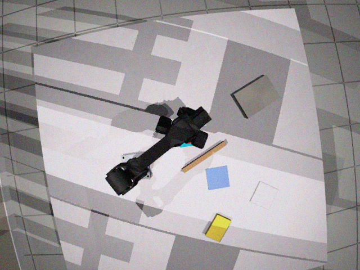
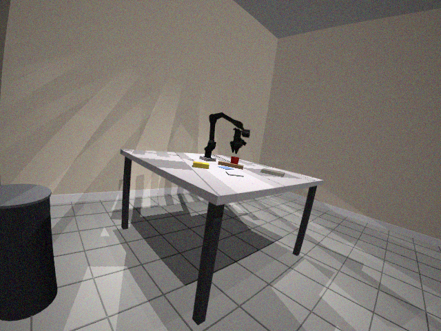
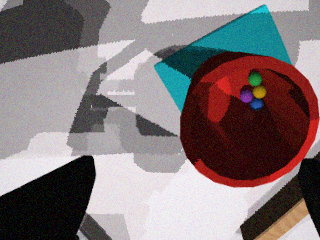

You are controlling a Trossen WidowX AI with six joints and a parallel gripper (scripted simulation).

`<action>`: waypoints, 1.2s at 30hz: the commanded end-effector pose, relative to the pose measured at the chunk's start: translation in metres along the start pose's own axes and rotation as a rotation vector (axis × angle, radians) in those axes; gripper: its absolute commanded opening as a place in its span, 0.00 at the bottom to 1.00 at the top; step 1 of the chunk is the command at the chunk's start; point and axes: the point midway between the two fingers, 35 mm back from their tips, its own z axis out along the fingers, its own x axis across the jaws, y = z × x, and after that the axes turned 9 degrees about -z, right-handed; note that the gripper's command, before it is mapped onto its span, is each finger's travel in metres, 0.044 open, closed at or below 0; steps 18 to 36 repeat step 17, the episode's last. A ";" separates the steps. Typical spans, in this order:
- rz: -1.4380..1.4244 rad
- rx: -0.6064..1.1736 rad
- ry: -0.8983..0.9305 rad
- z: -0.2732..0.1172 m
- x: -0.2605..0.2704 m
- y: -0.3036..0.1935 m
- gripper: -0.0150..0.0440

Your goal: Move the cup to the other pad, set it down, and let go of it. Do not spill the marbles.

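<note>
The red cup [image 1: 189, 143] [image 2: 234, 160] [image 3: 215, 160] stands upright at the teal pad [image 1: 184, 145] [image 3: 235, 35], whose near part it hides in the wrist view. Several marbles, among them a green one [image 3: 255, 78] and a purple one [image 3: 246, 95], lie inside the cup. My gripper [image 2: 234, 152] [image 3: 198, 168] is open and empty, just above the cup, with its fingers wide apart; the cup sits toward the right finger in the wrist view. The arm hides most of the cup in the top view. The blue pad [image 1: 217, 178] [image 2: 225, 167] bears nothing.
A wooden bar [image 1: 203, 157] [image 2: 224, 163] lies between the cup and the blue pad. A yellow block [image 1: 217, 228] [image 2: 200, 165], a thin white square [image 1: 264, 195] and a grey-beige block [image 1: 257, 95] [image 2: 272, 172] lie farther out on the table.
</note>
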 end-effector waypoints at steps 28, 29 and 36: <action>0.003 -0.014 -0.012 -0.050 0.001 -0.001 1.00; 0.003 -0.014 -0.012 -0.050 0.001 -0.001 1.00; 0.003 -0.014 -0.012 -0.050 0.001 -0.001 1.00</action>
